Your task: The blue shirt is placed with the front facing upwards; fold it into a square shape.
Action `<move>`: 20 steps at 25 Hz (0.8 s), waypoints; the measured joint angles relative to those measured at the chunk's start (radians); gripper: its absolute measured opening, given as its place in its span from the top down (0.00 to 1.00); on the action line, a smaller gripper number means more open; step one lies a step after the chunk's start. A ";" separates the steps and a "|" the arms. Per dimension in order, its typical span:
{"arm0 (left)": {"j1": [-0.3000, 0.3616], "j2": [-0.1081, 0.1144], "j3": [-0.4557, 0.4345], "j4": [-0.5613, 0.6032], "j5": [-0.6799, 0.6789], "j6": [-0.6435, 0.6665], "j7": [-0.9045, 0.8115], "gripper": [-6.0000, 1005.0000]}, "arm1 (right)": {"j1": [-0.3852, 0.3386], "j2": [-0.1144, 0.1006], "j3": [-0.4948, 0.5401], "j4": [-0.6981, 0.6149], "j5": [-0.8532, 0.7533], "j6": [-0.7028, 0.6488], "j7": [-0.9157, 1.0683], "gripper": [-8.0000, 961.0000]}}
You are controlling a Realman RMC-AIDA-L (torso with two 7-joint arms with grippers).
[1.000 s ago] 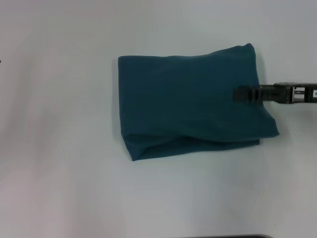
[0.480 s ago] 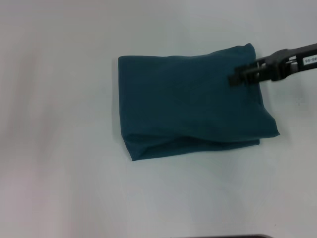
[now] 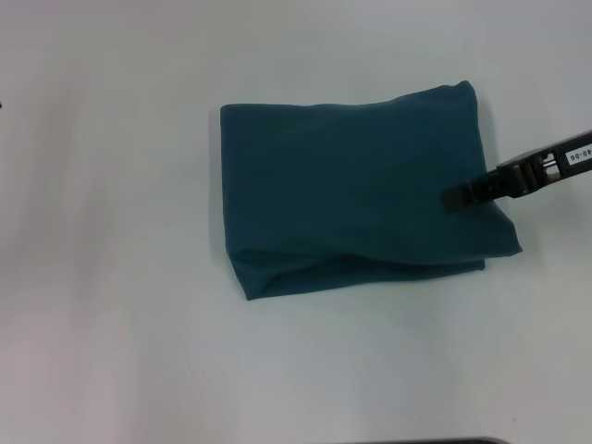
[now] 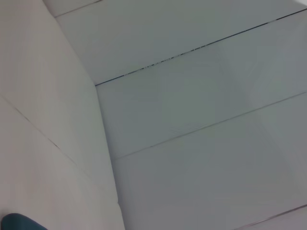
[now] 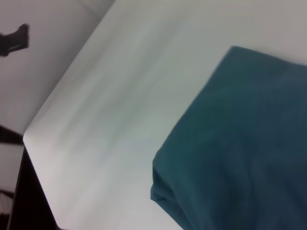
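Right gripper (image 3: 453, 199) reaches in from the right, its dark tip over the right edge of the blue shirt (image 3: 356, 190); whether the jaws are spread or pressed together cannot be told from here. The shirt lies folded into a rough rectangle in the middle of the white table (image 3: 120, 305), plain teal side up, a thick fold along the near edge and a corner jutting out at the near right. In the right wrist view, the shirt's corner (image 5: 240, 143) sits well in from the table edge. Left gripper is out of sight.
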 joint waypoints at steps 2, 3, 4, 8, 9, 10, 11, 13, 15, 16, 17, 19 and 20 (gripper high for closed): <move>-0.004 0.000 0.002 0.001 0.000 -0.001 -0.001 0.04 | -0.006 -0.002 0.000 0.004 0.000 0.008 0.032 0.61; -0.007 0.000 0.003 0.001 0.000 -0.002 -0.001 0.04 | -0.009 -0.002 0.000 0.004 0.000 0.010 0.042 0.72; -0.009 0.000 0.004 0.001 0.000 -0.003 -0.001 0.04 | -0.011 -0.002 0.000 0.006 -0.001 0.010 0.053 0.82; -0.012 0.000 0.005 0.001 0.000 -0.008 -0.001 0.04 | -0.014 -0.002 -0.001 0.025 -0.001 0.001 0.095 0.92; -0.012 0.000 0.005 0.001 0.000 -0.010 -0.001 0.04 | -0.015 -0.002 -0.004 0.031 -0.003 -0.001 0.101 0.95; -0.012 0.000 0.005 0.000 0.000 -0.012 -0.001 0.04 | -0.017 -0.002 -0.006 0.037 -0.007 -0.001 0.107 0.97; -0.012 0.000 0.005 0.000 0.000 -0.013 -0.001 0.04 | -0.017 -0.002 -0.008 0.044 -0.017 0.002 0.113 0.97; -0.010 0.000 0.005 0.000 0.000 -0.017 -0.001 0.04 | -0.018 0.002 -0.008 0.063 -0.064 0.024 0.132 0.97; -0.009 0.000 0.005 0.000 0.000 -0.021 -0.001 0.04 | -0.019 0.007 -0.004 0.077 -0.113 0.057 0.148 0.97; -0.009 0.000 0.005 -0.001 0.000 -0.023 -0.001 0.04 | -0.020 0.008 -0.004 0.087 -0.128 0.072 0.153 0.97; -0.009 0.000 0.005 -0.001 0.000 -0.025 -0.001 0.04 | -0.020 0.008 -0.005 0.096 -0.133 0.083 0.154 0.97; -0.013 0.000 0.006 -0.001 0.000 -0.027 0.000 0.04 | -0.021 0.007 -0.005 0.107 -0.139 0.105 0.155 0.97; -0.014 0.000 0.007 0.000 0.000 -0.027 0.001 0.04 | -0.021 0.006 -0.004 0.108 -0.140 0.117 0.155 0.97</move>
